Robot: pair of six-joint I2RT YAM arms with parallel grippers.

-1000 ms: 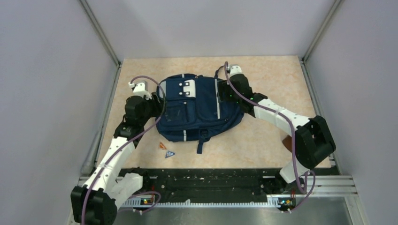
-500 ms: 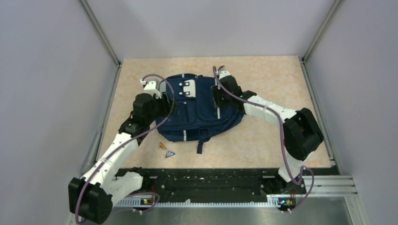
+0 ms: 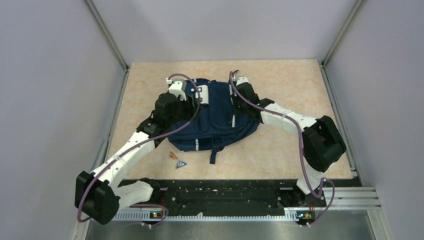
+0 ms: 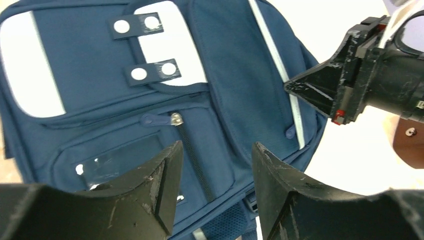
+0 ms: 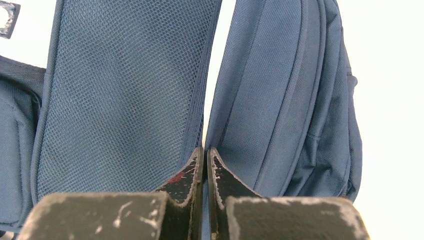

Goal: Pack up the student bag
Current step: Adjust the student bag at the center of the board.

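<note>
Navy fabric fills the middle of the surface (image 3: 280, 80): the bag (image 3: 215, 120) lies flat, front up, its top toward 3 o'clock; two small triangular bits (image 3: 177, 161) sit apart from it at its 7 o'clock.

Your right hand (image 5: 205, 155) is at the bag's 2 o'clock edge, its fingers shut together where the mesh panel meets the side wall; whether a fold of cloth is pinched between them, you cannot tell from here.

Your left hand (image 4: 215, 160) hangs over the front from 10 o'clock, fingers parted and holding nothing; the pocket zip pull (image 4: 150, 119) lies just ahead of it, toward its own 10 o'clock.

The step looks like getting the bag open; packing has likely not begun. Before you pull, check that the right hand really has cloth; an empty pinch will let the bag slide. Bring the left hand down squarely over the pull, one finger on each side, and close on the tab alone, not the pocket cloth; then draw along the line of the zip, keeping the right hand as the anchor so the bag does not bunch.
</note>
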